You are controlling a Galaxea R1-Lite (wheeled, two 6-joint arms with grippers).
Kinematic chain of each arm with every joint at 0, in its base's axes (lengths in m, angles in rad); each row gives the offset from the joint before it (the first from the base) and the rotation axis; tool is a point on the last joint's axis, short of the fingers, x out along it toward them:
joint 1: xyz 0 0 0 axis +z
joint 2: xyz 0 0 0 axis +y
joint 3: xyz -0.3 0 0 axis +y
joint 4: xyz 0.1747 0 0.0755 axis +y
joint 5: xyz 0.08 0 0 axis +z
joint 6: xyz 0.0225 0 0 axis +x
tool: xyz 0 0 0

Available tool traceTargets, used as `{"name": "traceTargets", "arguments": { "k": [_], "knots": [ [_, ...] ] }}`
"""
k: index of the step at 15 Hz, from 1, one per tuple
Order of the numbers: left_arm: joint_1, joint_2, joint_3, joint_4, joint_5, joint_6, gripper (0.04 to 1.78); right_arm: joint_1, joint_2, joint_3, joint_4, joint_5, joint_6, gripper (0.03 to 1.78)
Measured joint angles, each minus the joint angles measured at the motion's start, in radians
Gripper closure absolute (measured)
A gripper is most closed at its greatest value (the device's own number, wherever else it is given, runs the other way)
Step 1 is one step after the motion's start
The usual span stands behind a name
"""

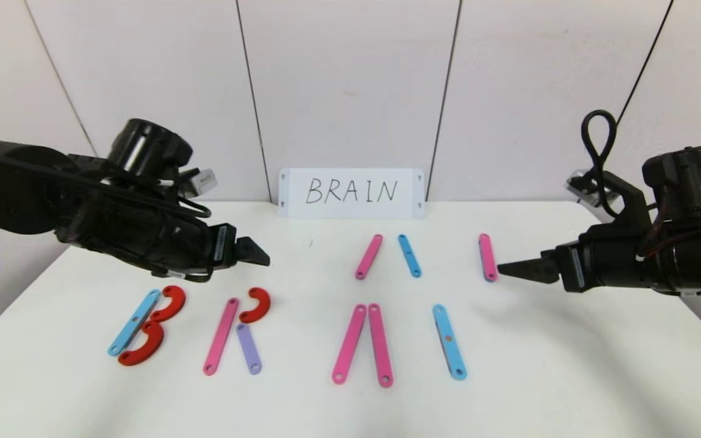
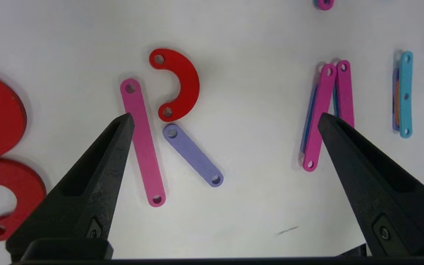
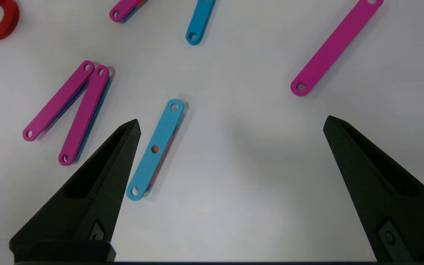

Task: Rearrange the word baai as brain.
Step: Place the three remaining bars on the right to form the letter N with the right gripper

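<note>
The strip letters of the word lie in a front row on the white table (image 1: 569,377). At the left is a B (image 1: 143,325) made of a light-blue strip and two red curves. Beside it a pink strip (image 2: 142,141), a red curve (image 2: 184,86) and a purple strip (image 2: 193,154) form an R. Two pink strips (image 1: 362,344) meet at their far ends, and a light-blue strip (image 3: 155,149) stands alone. My left gripper (image 1: 256,251) hovers open behind the R, holding nothing. Over the right side, my right gripper (image 1: 512,268) is also open and holds nothing.
Three loose strips lie in a back row: a pink one (image 1: 369,256), a short blue one (image 1: 409,255) and another pink one (image 1: 487,257), just by my right gripper's tip. A white card (image 1: 351,192) with handwritten BRAIN leans against the back wall.
</note>
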Motion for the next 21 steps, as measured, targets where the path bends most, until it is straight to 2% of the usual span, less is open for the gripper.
{"name": "traceTargets", "arguments": {
  "k": [2, 4, 6, 10, 13, 16, 18, 21],
  "knots": [
    [0.041, -0.023, -0.003, -0.001, -0.064, 0.126, 0.08, 0.009, 0.001, 0.008, -0.029, -0.004, 0.007, 0.07],
    [0.082, -0.037, -0.005, -0.002, -0.084, 0.254, 0.08, 0.026, 0.000, -0.005, -0.024, -0.034, 0.013, 0.07],
    [0.123, -0.043, -0.016, 0.000, -0.098, 0.352, 0.08, 0.054, 0.001, -0.039, -0.010, -0.088, 0.022, 0.07],
    [0.229, -0.052, -0.053, 0.020, -0.150, 0.456, 0.08, 0.139, 0.028, -0.174, 0.047, -0.196, 0.090, 0.07],
    [0.305, -0.058, -0.079, 0.018, -0.199, 0.481, 0.08, 0.200, 0.095, -0.322, 0.144, -0.254, 0.160, 0.07],
    [0.336, -0.059, -0.089, 0.010, -0.214, 0.484, 0.08, 0.269, 0.206, -0.467, 0.165, -0.353, 0.226, 0.07],
    [0.339, -0.061, -0.090, 0.010, -0.216, 0.485, 0.08, 0.308, 0.280, -0.539, 0.165, -0.405, 0.243, 0.07],
    [0.340, -0.063, -0.090, 0.010, -0.216, 0.486, 0.08, 0.356, 0.406, -0.633, 0.158, -0.459, 0.257, 0.07]
  ]
}}
